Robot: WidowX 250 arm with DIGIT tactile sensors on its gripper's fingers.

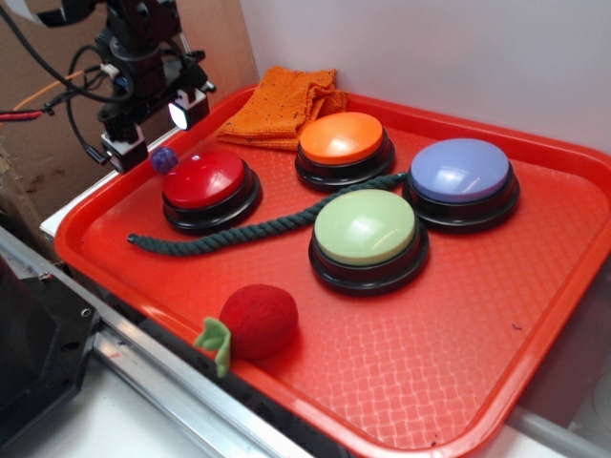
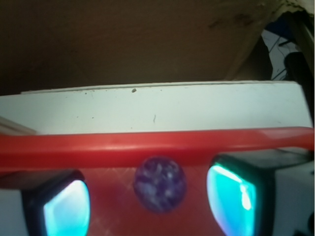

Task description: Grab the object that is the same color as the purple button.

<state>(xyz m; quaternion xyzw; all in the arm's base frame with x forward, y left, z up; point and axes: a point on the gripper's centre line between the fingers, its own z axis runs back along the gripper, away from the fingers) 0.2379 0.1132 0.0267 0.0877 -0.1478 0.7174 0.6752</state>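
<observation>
Between the wide-open fingers (image 2: 147, 196) sits the purple fuzzy ball (image 2: 160, 184), touching neither.

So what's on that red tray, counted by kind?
Dome buttons: 4 (red, orange, green, purple)
Balls: 2 (red plush ball, tiny purple ball)
Rope: 1
Orange cloth: 1, lying over the tray rim
Total: 8

The gripper stands open around the purple ball.
</observation>
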